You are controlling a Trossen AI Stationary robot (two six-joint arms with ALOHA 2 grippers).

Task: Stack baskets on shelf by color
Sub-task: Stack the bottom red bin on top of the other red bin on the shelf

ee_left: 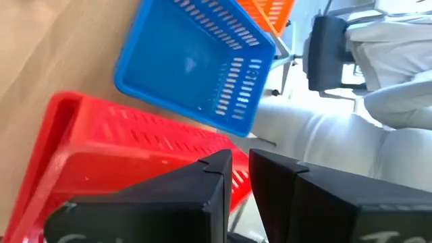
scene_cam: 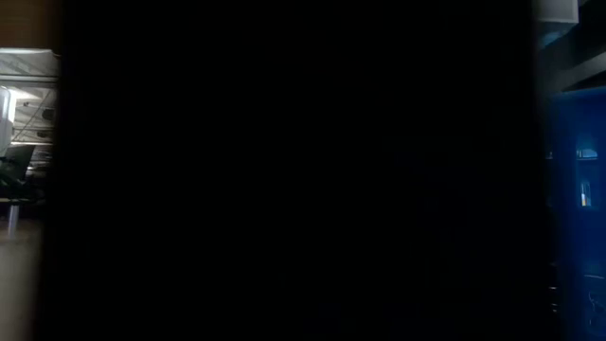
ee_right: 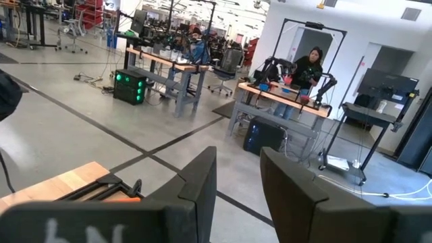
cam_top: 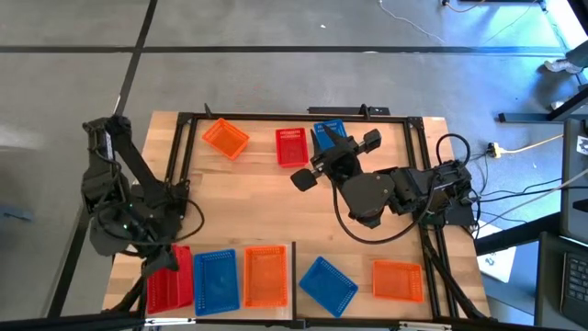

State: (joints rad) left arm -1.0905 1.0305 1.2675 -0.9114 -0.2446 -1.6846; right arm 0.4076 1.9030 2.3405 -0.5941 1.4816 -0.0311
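Eight baskets (cam_top: 265, 276) across the tabletop (cam_top: 276, 207)

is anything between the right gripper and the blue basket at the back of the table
Nothing visible. In the high view the right gripper sits beside the blue basket at the table's back edge, the red basket on its other side. Its wrist view looks out at the room, so contact is unclear.

Both arms reaching over the table.
Left gripper (cam_top: 163, 260) is hanging high at the near-left, fingers nearly closed; right gripper (cam_top: 342, 158) is pointing far, slightly parted.
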